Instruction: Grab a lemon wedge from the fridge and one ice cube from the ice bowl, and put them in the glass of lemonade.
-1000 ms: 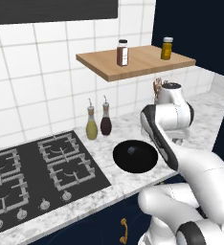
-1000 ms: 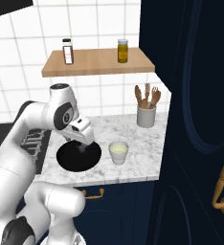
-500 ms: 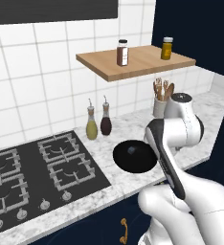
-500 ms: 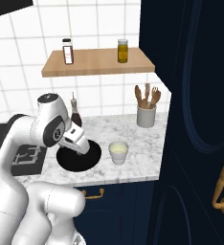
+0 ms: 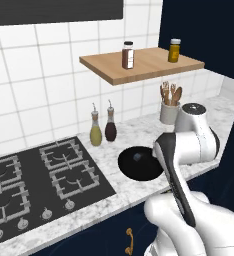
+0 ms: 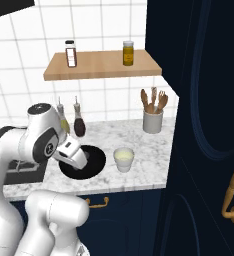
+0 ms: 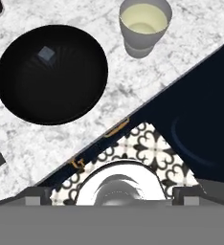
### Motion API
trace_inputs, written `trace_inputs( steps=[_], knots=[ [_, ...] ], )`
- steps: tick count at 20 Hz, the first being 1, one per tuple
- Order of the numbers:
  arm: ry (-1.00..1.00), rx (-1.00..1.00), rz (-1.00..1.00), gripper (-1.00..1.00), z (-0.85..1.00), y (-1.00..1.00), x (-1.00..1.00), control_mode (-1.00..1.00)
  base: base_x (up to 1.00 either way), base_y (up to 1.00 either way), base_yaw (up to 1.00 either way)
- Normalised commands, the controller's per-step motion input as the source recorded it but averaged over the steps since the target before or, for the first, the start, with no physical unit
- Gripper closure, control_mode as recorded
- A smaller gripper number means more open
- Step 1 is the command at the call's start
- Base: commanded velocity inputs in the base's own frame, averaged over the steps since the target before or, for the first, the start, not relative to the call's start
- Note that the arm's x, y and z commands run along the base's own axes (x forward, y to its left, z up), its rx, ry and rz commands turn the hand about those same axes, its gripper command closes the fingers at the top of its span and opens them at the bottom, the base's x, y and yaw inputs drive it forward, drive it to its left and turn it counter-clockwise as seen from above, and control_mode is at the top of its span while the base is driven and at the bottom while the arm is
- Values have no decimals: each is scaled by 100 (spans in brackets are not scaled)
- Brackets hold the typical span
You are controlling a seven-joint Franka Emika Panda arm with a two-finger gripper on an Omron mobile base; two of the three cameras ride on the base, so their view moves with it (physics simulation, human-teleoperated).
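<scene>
Resting on the marble counter (image 7: 133, 81), the ice bowl (image 7: 51, 74) is holding one ice cube (image 7: 46, 53) lying off-centre, edges askew. Just beside it the glass of lemonade (image 7: 144, 26) is standing upright, showing yellow-green liquid. The hand (image 6: 75, 156) is hanging over the counter's edge, fingers spread fully, gripping nothing.

White square tiles (image 5: 34, 95) cover the back wall, where a wooden shelf (image 5: 144, 67) is mounted. A grey-veined marble tabletop (image 6: 139, 160) is carried on navy cabinets (image 6: 204, 125) with brass handles (image 6: 232, 192). A black-and-white patterned floor (image 7: 152, 153) is seen below.
</scene>
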Motion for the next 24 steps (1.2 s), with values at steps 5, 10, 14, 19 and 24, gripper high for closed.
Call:
trace_inputs(
  steps=[5, 10, 14, 19, 24],
  knots=[
    [0, 0, 0, -100, 0, 0, -3, 100, -10, 0, 0],
    [0, 0, 0, -100, 0, 0, 0, 100, -56, 0, -57],
    [0, 0, 0, -100, 0, 0, 0, 100, -31, 14, -91],
    [0, 0, 0, -100, 0, 0, 0, 100, -24, 17, -90],
    [0, 0, 0, -100, 0, 0, 0, 100, -22, -16, -69]
  ],
)
